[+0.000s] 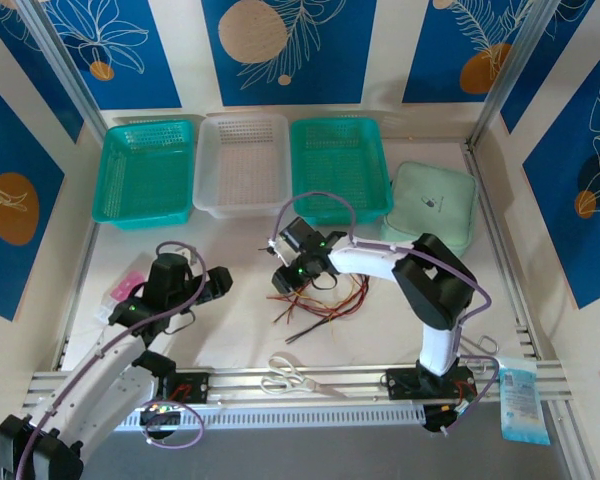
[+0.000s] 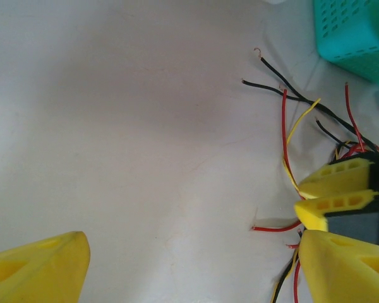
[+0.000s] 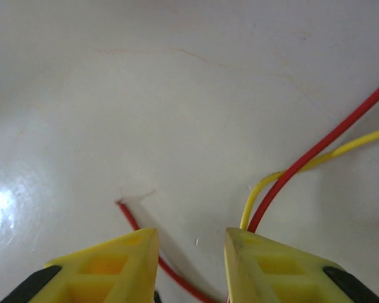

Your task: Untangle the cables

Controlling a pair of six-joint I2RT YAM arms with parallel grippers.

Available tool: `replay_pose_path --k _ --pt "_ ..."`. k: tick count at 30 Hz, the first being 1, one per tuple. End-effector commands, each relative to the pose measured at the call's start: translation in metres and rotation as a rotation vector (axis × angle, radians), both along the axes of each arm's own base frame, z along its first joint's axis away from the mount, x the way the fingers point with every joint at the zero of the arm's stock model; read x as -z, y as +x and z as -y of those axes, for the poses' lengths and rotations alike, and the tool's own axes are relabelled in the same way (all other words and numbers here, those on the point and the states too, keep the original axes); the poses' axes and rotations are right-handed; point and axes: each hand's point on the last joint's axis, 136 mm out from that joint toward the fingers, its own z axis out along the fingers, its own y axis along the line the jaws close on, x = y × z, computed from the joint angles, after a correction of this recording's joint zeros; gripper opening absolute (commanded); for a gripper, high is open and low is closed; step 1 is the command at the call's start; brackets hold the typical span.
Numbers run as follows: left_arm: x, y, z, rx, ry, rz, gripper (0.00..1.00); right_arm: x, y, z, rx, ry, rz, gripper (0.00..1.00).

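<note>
Pink packet (image 1: 126,289) lies out past the left pincer's left side. Left pincer (image 2: 194,243) is released, yellow fingers (image 2: 41,271) spread wide, nothing between them, bare white table (image 2: 145,126) below. Cables (image 1: 325,303) are well off to this pincer's right, not touching it: a loose bunch of red, black and yellow wires. In left wrist view their ends fan out ahead of and beside its right finger. Right pincer (image 3: 189,240) sits low at the left edge of the bunch, jaws standing partly apart. A red wire (image 3: 127,214) runs into the gap between its fingers. Another red one and a yellow wire (image 3: 366,141) curve in to the tip of the finger on the view's right. It's not pinching a wire, just straddling it. Scissors (image 1: 295,376) lie behind the right pincer, toward the arm bases. Beyond both pincers sit a teal basket (image 1: 145,170), white basket (image 1: 242,162) and second teal basket (image 1: 338,165). Pale green box (image 1: 435,205) sits beyond and right of the right pincer
</note>
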Motion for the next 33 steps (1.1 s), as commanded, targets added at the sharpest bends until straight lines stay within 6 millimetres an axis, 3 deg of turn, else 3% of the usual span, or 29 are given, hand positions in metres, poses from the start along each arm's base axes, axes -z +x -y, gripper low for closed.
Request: replay_pose_path --k 1,6,8,11,16,19,33 --pt "0.002 -0.006 0.004 0.012 -0.022 -0.021 0.85 0.009 -0.002 0.005 -0.017 -0.054 -0.021 0.33" --pt "0.000 -0.005 0.003 0.007 -0.016 -0.021 0.84 0.016 -0.003 0.013 -0.013 -0.089 -0.014 0.31" --pt "-0.002 -0.005 0.003 0.006 -0.015 -0.022 0.84 0.015 -0.003 0.015 -0.015 -0.096 -0.005 0.37" --pt "-0.004 -0.004 0.003 0.007 -0.015 -0.019 0.84 0.003 -0.004 0.013 -0.025 -0.077 0.020 0.45" --pt "-0.006 -0.004 0.004 0.004 -0.020 -0.023 0.84 -0.018 0.001 0.012 -0.001 -0.019 0.060 0.47" --pt "-0.006 -0.004 0.004 0.003 -0.024 -0.024 0.84 -0.020 0.003 0.014 0.003 -0.012 0.057 0.47" --pt "-0.007 -0.002 0.006 0.006 -0.023 -0.038 0.84 0.020 0.011 0.035 -0.012 -0.184 0.062 0.44"
